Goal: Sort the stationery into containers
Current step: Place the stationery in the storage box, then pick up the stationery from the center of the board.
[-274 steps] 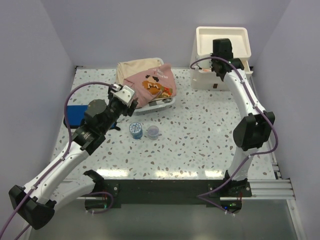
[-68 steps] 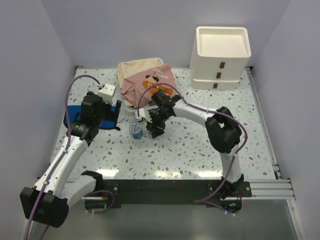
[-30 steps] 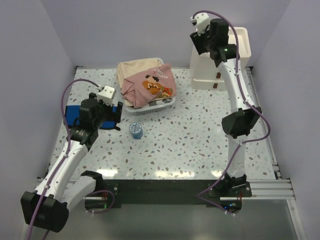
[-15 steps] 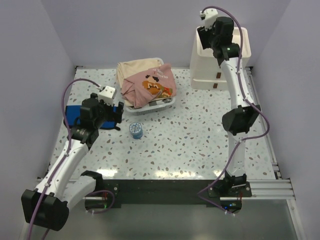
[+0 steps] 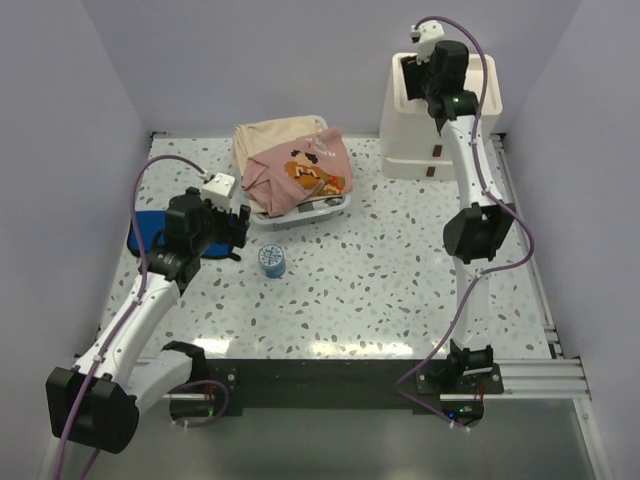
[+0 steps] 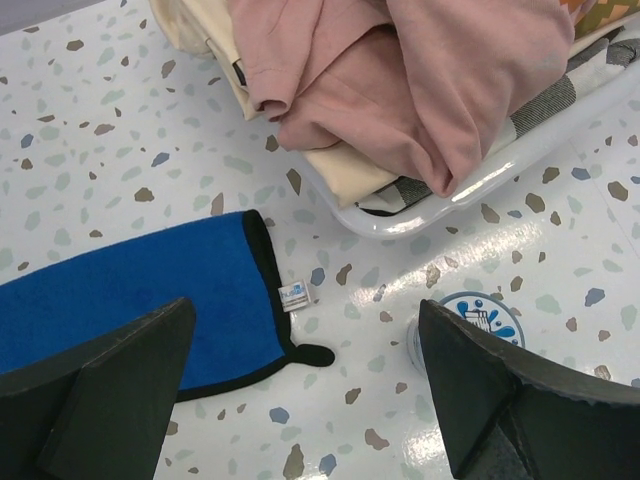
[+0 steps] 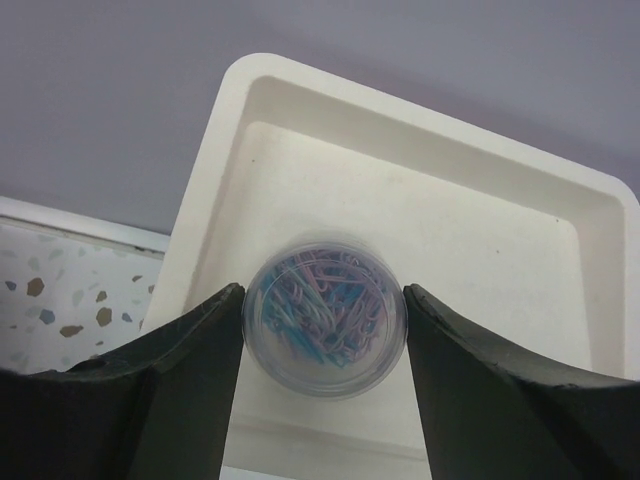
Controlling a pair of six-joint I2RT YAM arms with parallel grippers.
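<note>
Bench [image 5: 380,270]: white with dark speckles, pale lilac walls on three sides.

Right end effector [image 7: 324,302]: raised at the far right corner. Its fingers are closed partway, one pressed to each side of a clear cup [image 7: 325,335].

Clear cup: round and see-through, filled with what look like blue, pink and purple paper clips. It is held over the near left part of the tray top. Whether its base touches the tray floor cannot be told.

Drawer unit [image 5: 410,135]: cream-white, at the far right corner of the bench against the back wall. It has a square tray top [image 7: 480,250] with a raised rim. Below are two drawers, both pushed in, each with a small brown handle [image 5: 437,150].

Left end effector [image 6: 305,312]: hovers over the left side of the bench. Jaws are spread wide with nothing between them.

Blue-and-white tub: lies flat on the bench near the middle, close to the basket's front rim but apart from it. In the left wrist view one finger partly hides it.

Blue cloth [image 6: 130,300]: lies flat on the bench at the left, with black edging and a small white label at one corner.

Basket [image 6: 480,185]: has a pale glossy rim and sits at the far middle of the bench. It is heaped with pink clothes [image 6: 430,70] and beige clothes [image 6: 200,30] that spill over its edge.
</note>
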